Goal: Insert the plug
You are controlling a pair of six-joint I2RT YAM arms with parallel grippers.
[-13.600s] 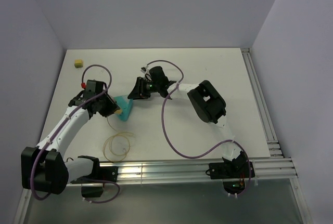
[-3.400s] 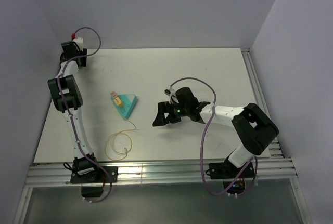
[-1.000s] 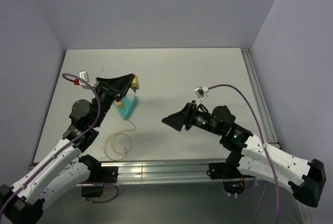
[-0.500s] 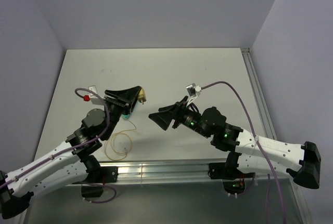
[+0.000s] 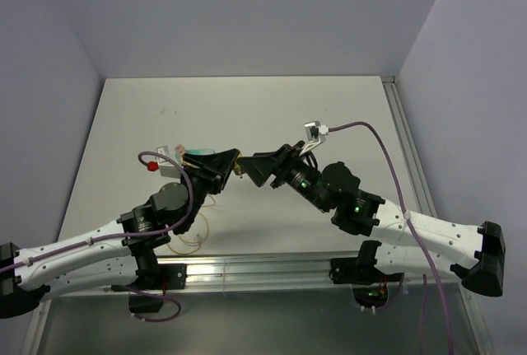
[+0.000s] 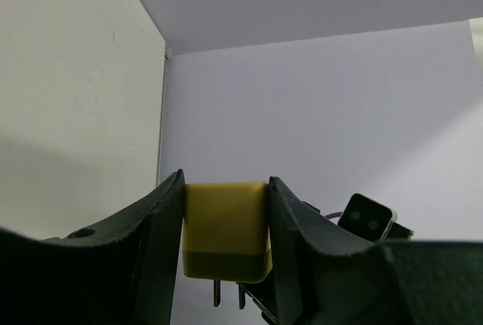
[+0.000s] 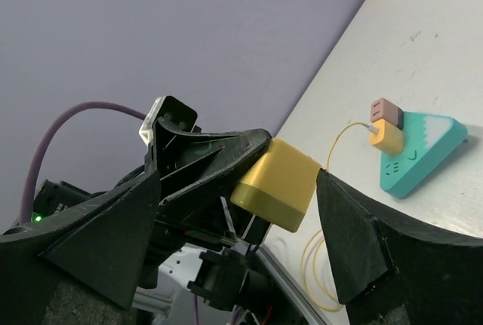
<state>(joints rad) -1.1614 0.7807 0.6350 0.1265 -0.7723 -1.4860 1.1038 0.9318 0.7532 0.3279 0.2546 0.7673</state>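
Here we are: both arms meet nose to nose above the middle of the table (image 5: 329,108), my left reaching in from 7 o'clock, my right from 4 o'clock. The left gripper (image 6: 226,188) is clamped narrow on a yellow cube (image 6: 226,234), one finger flat on each side. Its two metal prongs (image 6: 217,293) stick out toward 6 o'clock in the left wrist view.

Over to the right wrist camera. The right gripper (image 7: 240,182) stands wide, its fingers straddling the cube and the tip of the left gripper. The finger at 3 o'clock sits just beside the cube's edge. I can't tell from here whether it touches.

And the plug (image 7: 387,137)? It's down on the table, at 3 o'clock from the cube in this view, with its nose against the left side of the teal block (image 7: 426,155). A small pinkish-brown block (image 7: 383,108) sits right beside it at 12 o'clock. The pale-yellow cable (image 7: 348,126) arcs away from the plug toward 9 o'clock and drops into loops lower down.

From overhead, the teal block is mostly hidden behind the left gripper, just a sliver showing at 9 o'clock from the tips.
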